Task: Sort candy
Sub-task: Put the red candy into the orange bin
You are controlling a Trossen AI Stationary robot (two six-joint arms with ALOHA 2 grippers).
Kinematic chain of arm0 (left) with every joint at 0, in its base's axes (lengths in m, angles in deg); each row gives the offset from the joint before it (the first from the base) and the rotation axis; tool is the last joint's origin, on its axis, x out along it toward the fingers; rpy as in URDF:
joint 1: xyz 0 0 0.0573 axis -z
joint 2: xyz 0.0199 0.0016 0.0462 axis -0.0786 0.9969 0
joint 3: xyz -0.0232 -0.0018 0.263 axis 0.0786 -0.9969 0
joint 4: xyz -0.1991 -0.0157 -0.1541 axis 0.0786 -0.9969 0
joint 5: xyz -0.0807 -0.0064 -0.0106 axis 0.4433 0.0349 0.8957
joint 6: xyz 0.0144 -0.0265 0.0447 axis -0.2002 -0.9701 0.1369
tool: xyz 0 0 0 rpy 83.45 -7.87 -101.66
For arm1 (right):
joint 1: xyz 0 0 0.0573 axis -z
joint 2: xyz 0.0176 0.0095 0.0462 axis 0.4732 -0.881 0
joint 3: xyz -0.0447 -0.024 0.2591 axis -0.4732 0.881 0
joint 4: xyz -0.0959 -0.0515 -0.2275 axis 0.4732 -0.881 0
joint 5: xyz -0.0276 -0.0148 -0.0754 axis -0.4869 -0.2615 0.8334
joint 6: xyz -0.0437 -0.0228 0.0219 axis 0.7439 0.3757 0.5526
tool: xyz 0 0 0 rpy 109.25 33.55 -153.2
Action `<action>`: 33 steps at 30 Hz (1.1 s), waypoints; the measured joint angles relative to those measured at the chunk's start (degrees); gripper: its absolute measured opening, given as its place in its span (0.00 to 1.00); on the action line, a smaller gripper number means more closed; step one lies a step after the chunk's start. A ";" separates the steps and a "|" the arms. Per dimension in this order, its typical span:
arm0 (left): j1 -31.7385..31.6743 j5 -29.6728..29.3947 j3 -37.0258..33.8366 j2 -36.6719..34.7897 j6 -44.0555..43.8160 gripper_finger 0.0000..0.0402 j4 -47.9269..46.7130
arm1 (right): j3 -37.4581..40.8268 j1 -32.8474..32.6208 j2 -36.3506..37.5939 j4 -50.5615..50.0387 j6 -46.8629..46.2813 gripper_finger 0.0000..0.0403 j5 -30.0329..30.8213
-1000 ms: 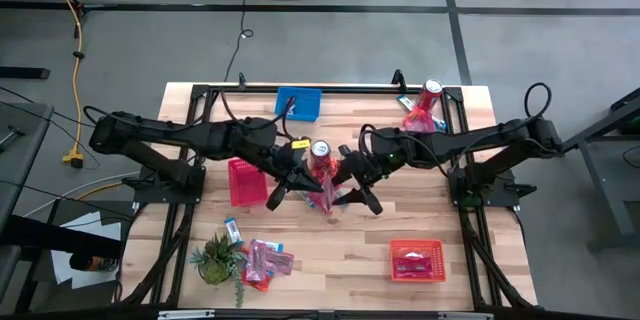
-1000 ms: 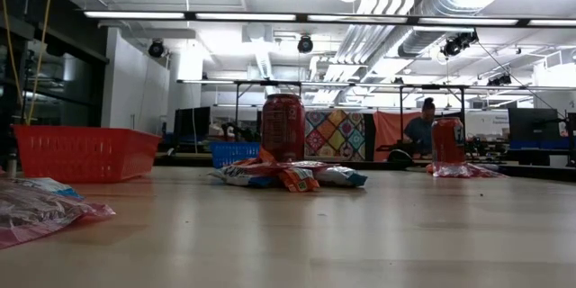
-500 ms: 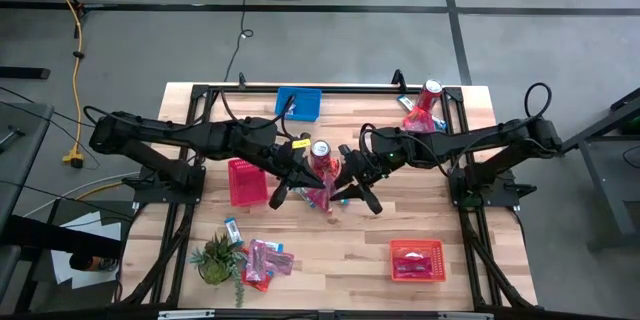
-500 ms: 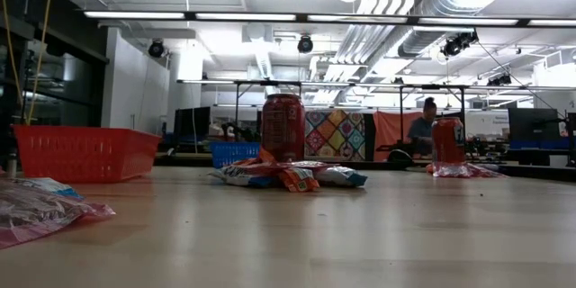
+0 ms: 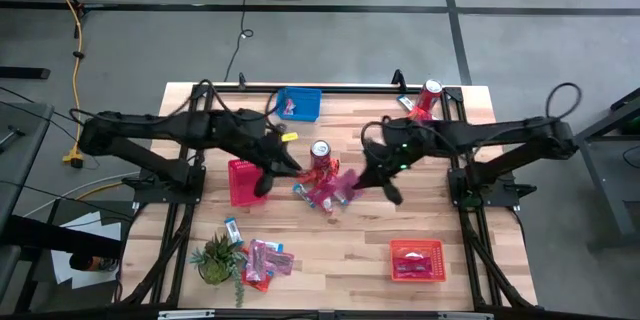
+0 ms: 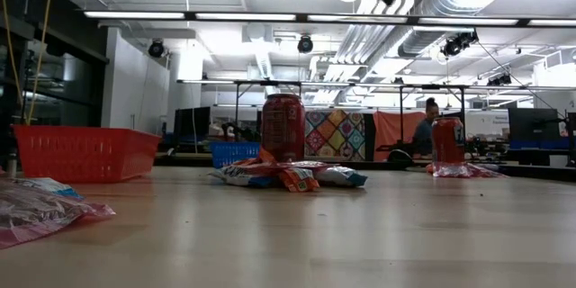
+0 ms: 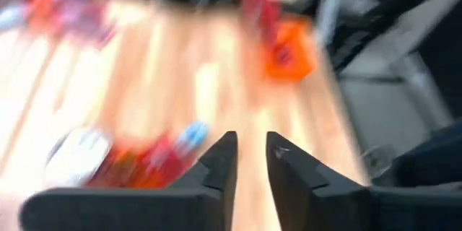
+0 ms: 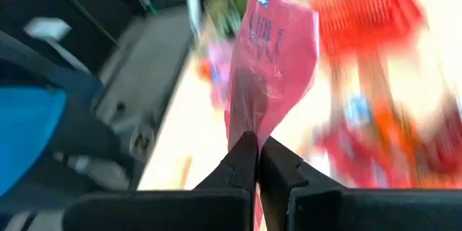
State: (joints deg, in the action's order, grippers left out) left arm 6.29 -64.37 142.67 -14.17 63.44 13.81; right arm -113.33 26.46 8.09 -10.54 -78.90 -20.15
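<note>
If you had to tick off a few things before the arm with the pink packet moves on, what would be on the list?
1. Right gripper shut on the pink candy packet: ok, it pinches the packet's lower edge.
2. Packet lifted off the pile of candy by the drink can: ok.
3. Left gripper empty: ok, a narrow gap between its fingers with nothing in it.
4. Left gripper out of the right arm's way: ok, it sits beside the pink basket, left of the pile.
5. Which basket takes pink candy: cannot tell. The pink, blue and orange baskets are all on the table.
</note>
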 joint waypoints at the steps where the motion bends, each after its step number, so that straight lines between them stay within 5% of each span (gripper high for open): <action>1: -0.25 -2.03 -0.15 -1.05 -0.74 0.19 -3.46 | 0.00 -0.39 1.50 -5.02 -0.94 0.00 0.67; 5: -0.83 -5.91 -4.18 -5.03 -4.54 0.28 -7.49 | 0.00 -5.92 5.76 -20.92 -8.56 0.00 3.31; 8: -0.85 -6.06 -10.51 -7.43 -8.12 0.34 0.12 | 0.00 -14.04 6.91 -27.44 -16.98 0.00 5.81; 14: 0.71 -5.00 -24.82 -8.91 -17.54 0.41 23.42 | 2.36 -31.54 4.91 -24.47 -34.35 0.00 12.17; 18: 1.97 -4.87 -29.12 -8.83 -21.59 0.42 31.64 | 9.97 -38.58 2.10 -14.67 -44.90 0.00 10.20; 23: 2.76 -4.85 -29.43 -8.97 -20.70 0.42 32.93 | 15.22 -39.49 -1.19 -10.87 -49.53 0.00 4.32; 33: 2.77 -4.89 -29.39 -8.99 -18.53 0.42 33.85 | 15.74 -35.28 -8.12 -11.67 -36.47 0.00 0.66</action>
State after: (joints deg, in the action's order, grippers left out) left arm 9.06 -69.26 113.28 -23.16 44.92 47.66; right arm -97.59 -8.82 -0.03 -22.21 -115.36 -19.48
